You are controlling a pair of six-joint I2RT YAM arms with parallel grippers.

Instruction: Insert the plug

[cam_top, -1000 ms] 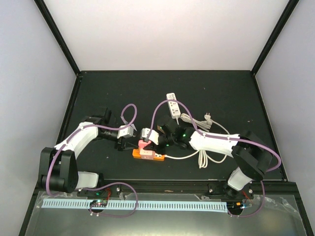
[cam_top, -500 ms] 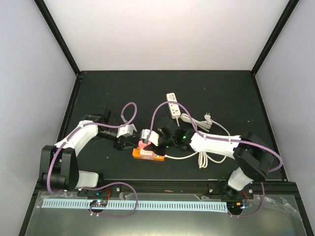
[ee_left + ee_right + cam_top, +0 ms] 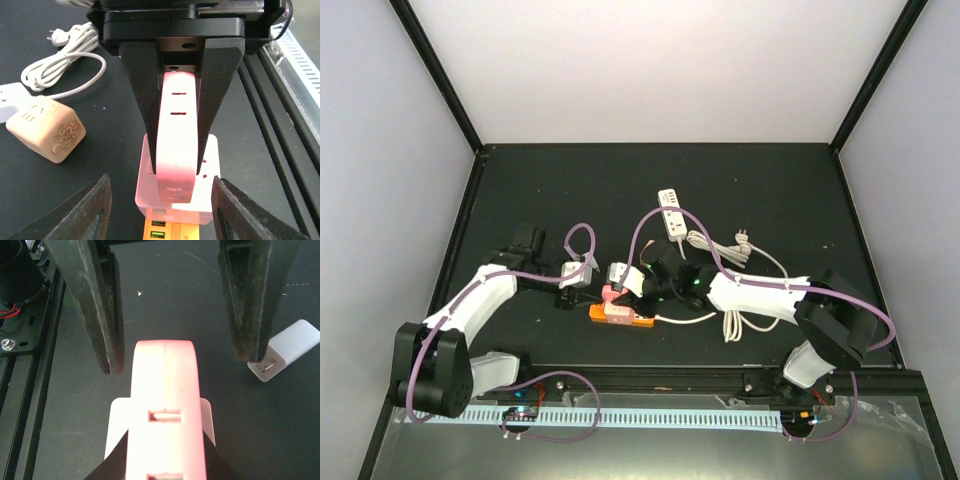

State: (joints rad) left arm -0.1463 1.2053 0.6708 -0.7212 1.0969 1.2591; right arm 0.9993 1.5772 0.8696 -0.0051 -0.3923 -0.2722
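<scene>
A pink plug (image 3: 176, 145) stands upright on a pale socket block (image 3: 210, 200) at the end of the orange power strip (image 3: 623, 316). My right gripper (image 3: 165, 452) is shut on the plug, its black fingers (image 3: 142, 95) clamping both flat sides. My left gripper (image 3: 161, 212) is open, one finger on each side of the socket block with a gap to it. In the top view the left gripper (image 3: 584, 297) and the right gripper (image 3: 617, 290) meet head-on over the strip's left end. The plug's pins are hidden.
A beige cube adapter (image 3: 47, 130) and a coiled white cable (image 3: 57, 67) lie beyond the strip. A white power strip (image 3: 670, 212) lies farther back. A small white adapter (image 3: 286, 350) rests on the mat. The metal rail (image 3: 295, 65) runs along the near table edge.
The left arm has shifted lower and its jaws have narrowed somewhat around the socket block. The right gripper has kept its hold on the plug in the same place.
</scene>
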